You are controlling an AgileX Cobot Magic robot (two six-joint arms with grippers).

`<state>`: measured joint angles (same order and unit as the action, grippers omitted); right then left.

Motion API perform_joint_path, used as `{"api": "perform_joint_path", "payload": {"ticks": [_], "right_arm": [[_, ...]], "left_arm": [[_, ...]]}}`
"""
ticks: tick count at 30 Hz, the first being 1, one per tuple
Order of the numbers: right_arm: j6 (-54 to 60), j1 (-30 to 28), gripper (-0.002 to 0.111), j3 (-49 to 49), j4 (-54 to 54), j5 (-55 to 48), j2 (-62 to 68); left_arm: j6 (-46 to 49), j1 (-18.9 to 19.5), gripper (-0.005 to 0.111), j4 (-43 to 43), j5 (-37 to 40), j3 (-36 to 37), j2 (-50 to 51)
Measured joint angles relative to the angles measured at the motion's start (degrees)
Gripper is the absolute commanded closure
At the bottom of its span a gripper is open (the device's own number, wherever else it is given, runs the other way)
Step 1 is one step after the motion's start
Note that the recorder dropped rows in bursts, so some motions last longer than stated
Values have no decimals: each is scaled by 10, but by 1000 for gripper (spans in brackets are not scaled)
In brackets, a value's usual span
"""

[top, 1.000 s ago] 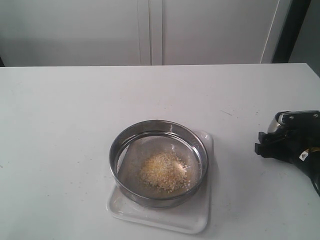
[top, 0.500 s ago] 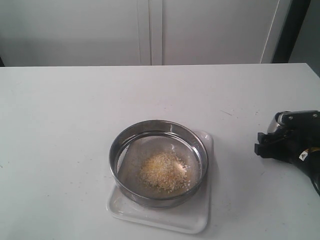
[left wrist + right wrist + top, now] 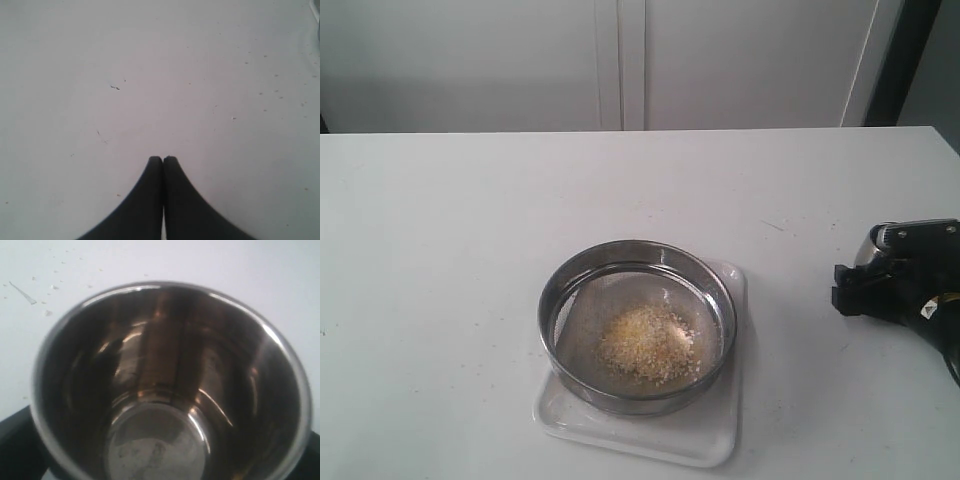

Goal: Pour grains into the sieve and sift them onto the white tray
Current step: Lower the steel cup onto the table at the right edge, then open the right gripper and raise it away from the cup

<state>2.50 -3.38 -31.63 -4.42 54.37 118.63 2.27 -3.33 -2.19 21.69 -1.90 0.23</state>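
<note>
The sieve (image 3: 552,300), a wide steel ring with mesh, rests on the white tray (image 3: 720,440) near the table's front middle. A heap of golden and pale grains (image 3: 645,345) lies on its mesh. At the right edge my right gripper (image 3: 880,285) sits low over the table, shut on a small steel cup (image 3: 873,247). In the right wrist view that cup (image 3: 170,370) is upright and empty, with dark fingers (image 3: 15,440) at its sides. My left gripper (image 3: 163,160) is shut on nothing above bare table and does not show in the exterior view.
The white table (image 3: 470,220) runs back to pale cabinet doors (image 3: 620,60). A few stray grains (image 3: 275,90) dot the surface in the left wrist view, and a few more specks (image 3: 50,287) lie beyond the cup.
The right gripper with the cup has stayed in place. The sieve, tray and grains have stayed put.
</note>
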Motion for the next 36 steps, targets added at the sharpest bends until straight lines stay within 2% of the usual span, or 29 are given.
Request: {"api": "perform_joint_path", "payload": {"ticks": [16, 36], "right_arm": [[2, 0, 13, 0, -1, -28, -20], [2, 0, 13, 1, -1, -39, -154]], "left_arm": [[0, 0, 107, 0, 0, 0, 0], [0, 0, 107, 0, 0, 0, 0]]}}
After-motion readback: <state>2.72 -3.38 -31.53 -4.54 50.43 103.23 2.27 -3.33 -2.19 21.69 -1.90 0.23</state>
